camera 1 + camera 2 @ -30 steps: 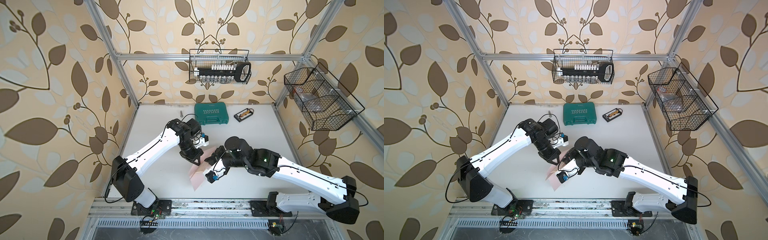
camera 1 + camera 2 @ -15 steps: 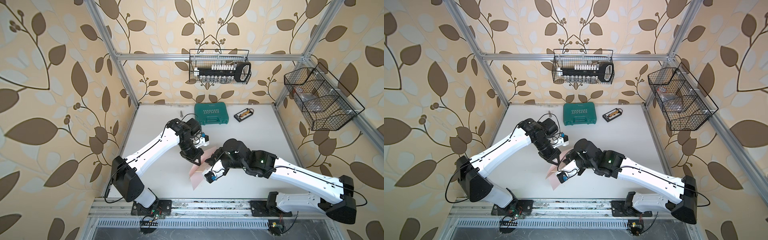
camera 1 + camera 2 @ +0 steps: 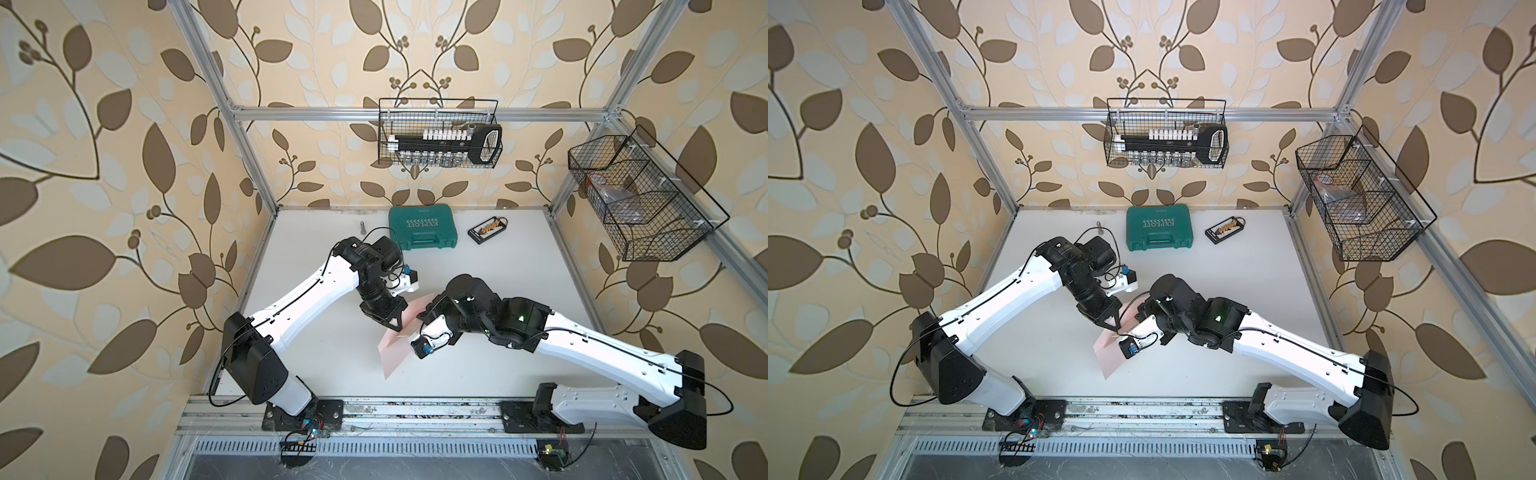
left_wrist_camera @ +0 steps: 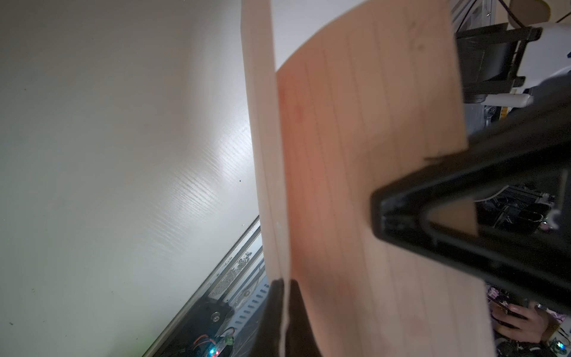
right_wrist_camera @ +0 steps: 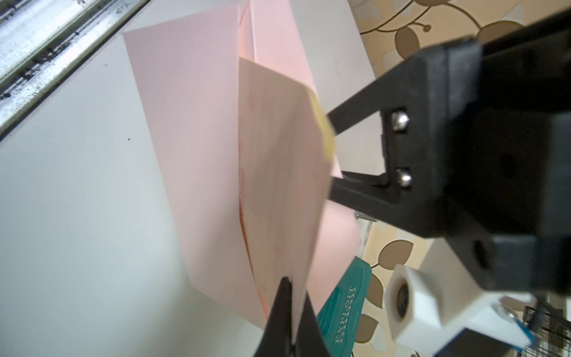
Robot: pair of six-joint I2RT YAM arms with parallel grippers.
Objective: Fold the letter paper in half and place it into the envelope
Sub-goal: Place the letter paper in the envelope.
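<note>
**Leaf-patterned walls, white table (image 3: 519,257): letter at the envelope's mouth**

Both arms meet over the middle of the table. The envelope (image 3: 391,358) is held there with its long axis running near to far and its far end swung a little to the right. In both top views its near part hangs above the table, while the far part rises between the two grippers.

The left gripper (image 4: 283,309) reaches in from the left. Its jaws are pressed together on a thin, pale pink edge. I take that edge to be the envelope's flap or upper wall, lifted so the mouth gapes. The right gripper (image 5: 289,312) comes from the right and is clamped on the letter paper (image 5: 278,173), a cream, lined sheet standing on edge against the pink pocket.

The paper lies on the right side of the envelope's front panel, its long edge roughly parallel with the mouth. Its leading edge meets the panel's edge and seems to slip behind it, but I cannot tell how deep.

Judging from this, the coming move is a push leftward into the pocket. The right arm would make it, since it carries the sheet, while the left arm holds the opening. The sheet bows in the left wrist view, so a corner could catch on the mouth.
</note>
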